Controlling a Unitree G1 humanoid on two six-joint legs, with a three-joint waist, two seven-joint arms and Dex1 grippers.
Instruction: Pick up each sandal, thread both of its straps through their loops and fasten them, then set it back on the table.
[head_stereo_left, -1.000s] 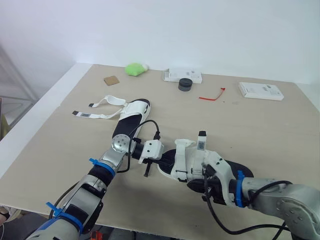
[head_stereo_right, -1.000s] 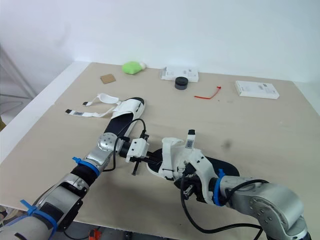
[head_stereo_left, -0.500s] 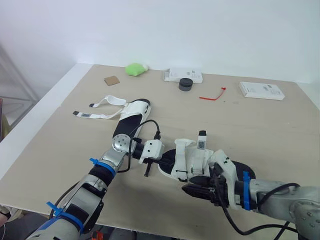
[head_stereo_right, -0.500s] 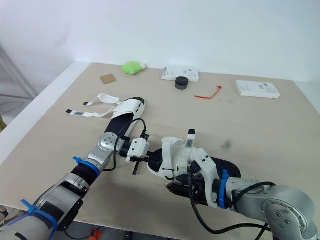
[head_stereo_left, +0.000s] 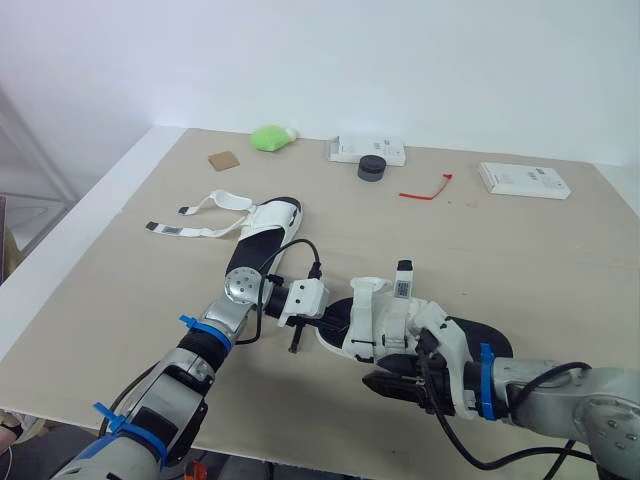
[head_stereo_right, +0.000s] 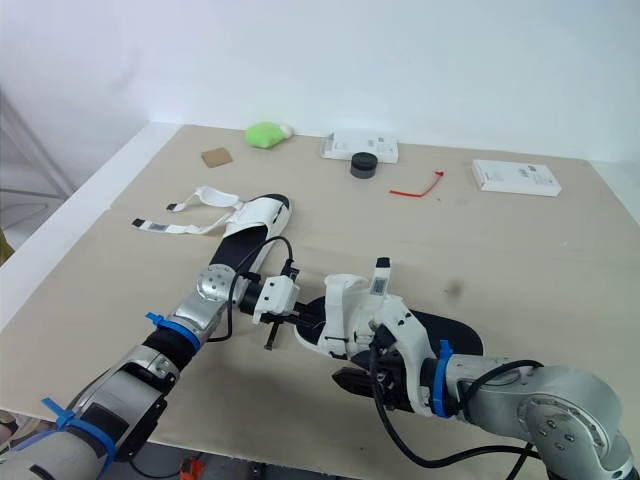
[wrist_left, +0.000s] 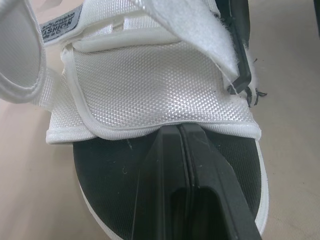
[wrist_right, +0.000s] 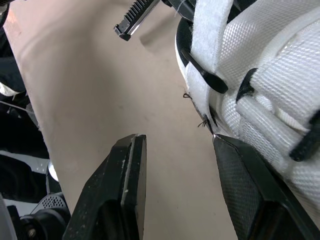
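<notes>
The sandal (head_stereo_left: 385, 318) is laid across the lower centre of the head view, long axis left to right, with the left gripper (wrist_left: 179, 132) pressed together over its left-hand toe end and the right gripper (wrist_right: 177, 145) spread against its nearer side.

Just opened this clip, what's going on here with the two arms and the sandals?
The robot is working on the near sandal, which lies on the table. The left gripper is shut, its tips on the sole at the toe. The right gripper is open alongside the sandal. One strap end sticks up. The far sandal lies with its straps loose and spread out.
</notes>
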